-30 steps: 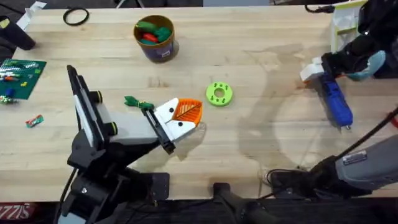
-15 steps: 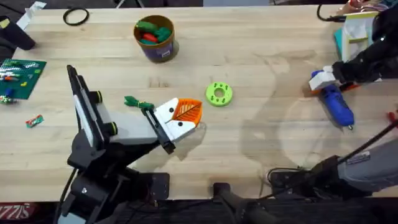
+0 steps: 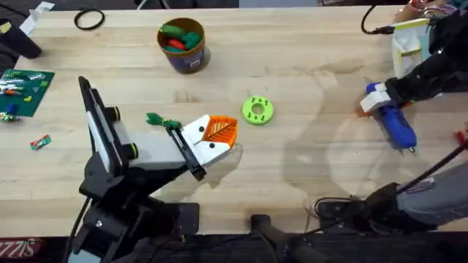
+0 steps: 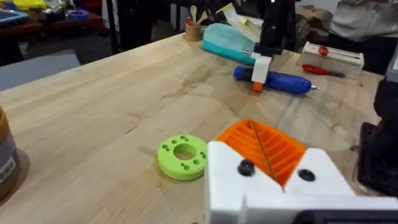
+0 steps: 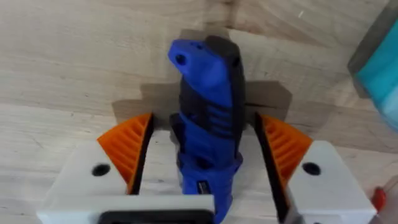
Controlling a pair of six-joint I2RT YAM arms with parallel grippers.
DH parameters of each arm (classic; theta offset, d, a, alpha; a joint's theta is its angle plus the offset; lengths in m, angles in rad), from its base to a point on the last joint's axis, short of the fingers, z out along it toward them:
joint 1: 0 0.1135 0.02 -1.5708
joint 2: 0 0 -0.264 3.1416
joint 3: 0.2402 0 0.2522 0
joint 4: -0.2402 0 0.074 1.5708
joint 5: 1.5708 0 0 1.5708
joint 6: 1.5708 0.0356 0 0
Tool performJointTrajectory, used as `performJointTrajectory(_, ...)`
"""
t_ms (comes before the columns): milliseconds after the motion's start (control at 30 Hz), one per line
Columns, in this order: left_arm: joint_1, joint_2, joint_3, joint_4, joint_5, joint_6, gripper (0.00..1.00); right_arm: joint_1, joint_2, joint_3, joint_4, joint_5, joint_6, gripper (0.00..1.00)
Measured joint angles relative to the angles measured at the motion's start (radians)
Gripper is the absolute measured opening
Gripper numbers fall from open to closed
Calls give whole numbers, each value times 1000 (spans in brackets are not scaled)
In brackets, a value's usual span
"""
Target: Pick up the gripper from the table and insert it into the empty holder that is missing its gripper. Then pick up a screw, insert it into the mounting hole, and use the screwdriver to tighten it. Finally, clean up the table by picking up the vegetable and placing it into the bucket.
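Note:
A blue screwdriver [image 3: 397,124] lies on the table at the right. My right gripper [image 3: 374,97] stands open astride its butt end. In the right wrist view the orange pads [image 5: 127,149] flank the screwdriver [image 5: 208,93] with a small gap on each side. My left gripper [image 3: 221,133] is shut on nothing, low over the table's middle. A green leafy vegetable [image 3: 159,120] lies just left of it. The bucket [image 3: 186,60] at the back holds red and green vegetables. A green disc with holes [image 3: 257,110] lies beyond the left gripper. The screw and the holder are out of view.
A green board with small parts [image 3: 22,91] sits at the far left, a small loose piece [image 3: 40,142] in front of it. A black ring [image 3: 89,20] lies at the back left. A teal-and-white box [image 3: 408,40] stands behind the right gripper.
My right gripper has shifted a little right and toward the front and settled around the screwdriver's butt end. The screwdriver has barely moved. The left arm has stayed still.

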Motion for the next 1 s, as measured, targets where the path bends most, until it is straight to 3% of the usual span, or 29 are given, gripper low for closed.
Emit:
performJointTrajectory(200,0,0,0,0,0,0,25,0,0,-1,18,-13,-6,830)
performJointTrajectory(367,0,0,0,0,0,0,25,0,0,-1,36,-23,-5,647)
performJointTrajectory(467,0,0,0,0,0,0,25,0,0,-1,44,-25,-10,462)
performJointTrajectory(567,0,0,0,0,0,0,25,0,1,-1,62,-23,-11,170)
performJointTrajectory(633,0,0,0,0,0,0,25,0,4,-2,65,-28,-3,48)
performJointTrajectory(900,0,0,0,0,0,0,25,1,32,74,-54,-96,22,27)
performJointTrajectory(967,0,0,0,0,0,0,25,2,38,129,-97,-100,30,27)
performJointTrajectory(1000,0,0,0,0,0,0,25,3,39,239,-162,-104,53,27)
